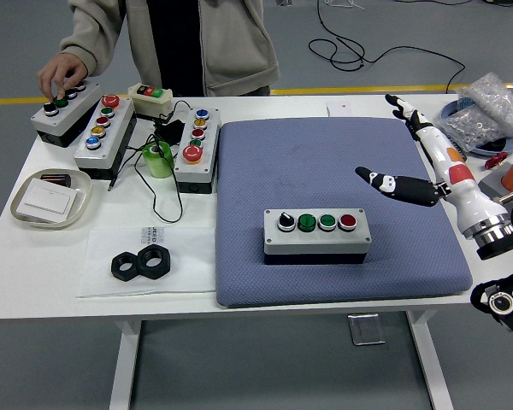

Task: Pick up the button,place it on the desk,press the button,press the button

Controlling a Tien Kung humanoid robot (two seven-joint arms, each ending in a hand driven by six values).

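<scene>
On the blue pad [325, 162] that covers the right half of the white table [60, 256], the button box [316, 236] sits near the pad's front edge, with one black knob, two green buttons and a red one in a row on top. Nothing touches it. The right hand [429, 158] hovers above the pad's right side, well apart from the box — fingers [402, 106] released and spread, thumb pointing left, holding nothing.

Left of the pad the table is crowded: three more button boxes [197, 145] stand side by side at the far left, with a smaller switch box [158, 98] behind, a green tape roll [158, 158] and a black cable between them. A person's hand [58, 75] rests on the farthest-left box. Nearer the front lie a shallow tray [21, 209] and two black nuts [141, 263] on a clear sheet.

Right of the pad, by the table's edge, sit a bag of parts [487, 107] and small black pieces. Most of the pad around the box is bare.
</scene>
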